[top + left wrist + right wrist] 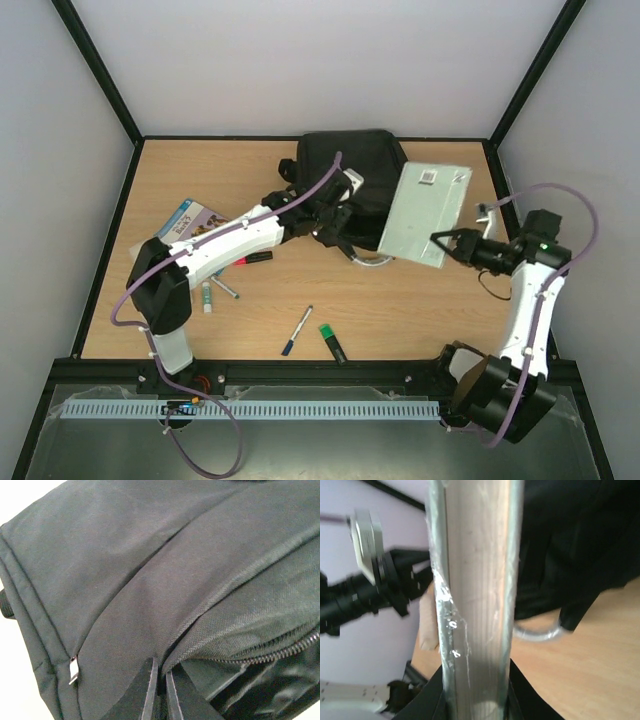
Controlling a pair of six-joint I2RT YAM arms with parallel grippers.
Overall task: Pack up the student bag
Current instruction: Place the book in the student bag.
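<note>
Pale walls and a black frame close in a wooden table [420, 310], and on it the left gripper [160, 674] has its jaws pressed together on a fold of black fabric at the lip of the student bag [350, 170], just beside a line of zip teeth [280, 650] that runs off to the right; a small metal pull [73, 670] hangs on a seam to the left of the fingers. That bag lies at the far middle of the table, with its silvery-grey loop handle [372, 262] curling out onto the wood at its near edge. The right gripper [440, 240] is clamped narrowly on the edge of a flat, silvery-grey pack wrapped in shiny film [425, 212], which it holds tilted above the table, its far left corner over the right side of the bag. Farther out to the left, a blue booklet [188, 218] lies partly under the left arm, a red marker [255, 258] sits near it, and a small white stick with a green cap [207, 295] rests beside a pen [225, 289]. Near the front edge, a blue-tipped pen [297, 331] and a green highlighter [333, 343] lie close together, well apart from the bag
</note>
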